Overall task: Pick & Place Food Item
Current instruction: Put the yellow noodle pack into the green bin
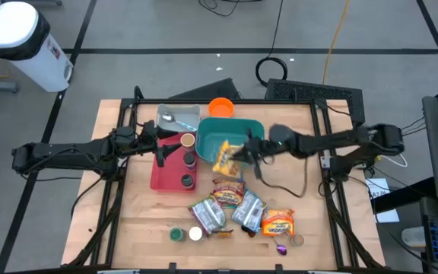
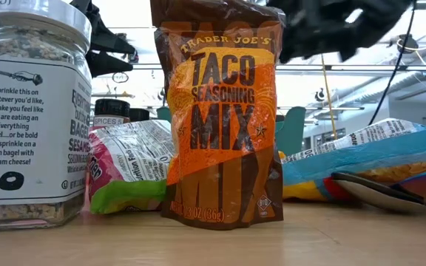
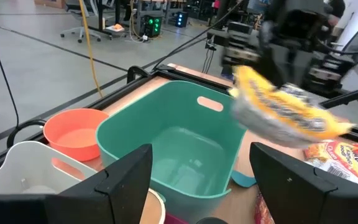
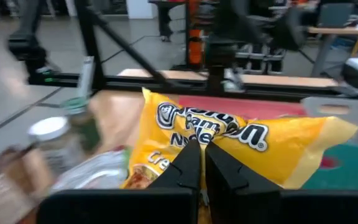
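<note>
**Right wrist view: yellow noodle packet in the right gripper's pinch**

Item: a yellow noodle packet, soft glossy plastic film, pillow-shaped, crinkled, with dark lettering on a white patch. From the left wrist view the packet shows a yellow face and a silvery-white end.

Position to tool: the right gripper has its two dark fingers pressed together on the packet's lower middle, pinching the film. In the high view the packet hangs off the table at the right gripper, over the front rim of the teal bin.

Other tool: the left gripper sits over the red tray, fingers spread and holding nothing; its dark fingers frame the bin's near wall.

Surroundings:
- Teal bin: smooth moulded plastic, rounded rectangle, slot handle.
- Orange bowl: round, smooth plastic, just beside the bin.
- Taco seasoning packet: upright, orange and brown matte paper.
- Seasoning jar: clear, white label, grey lid.
- Wooden table: pale planks.
</note>
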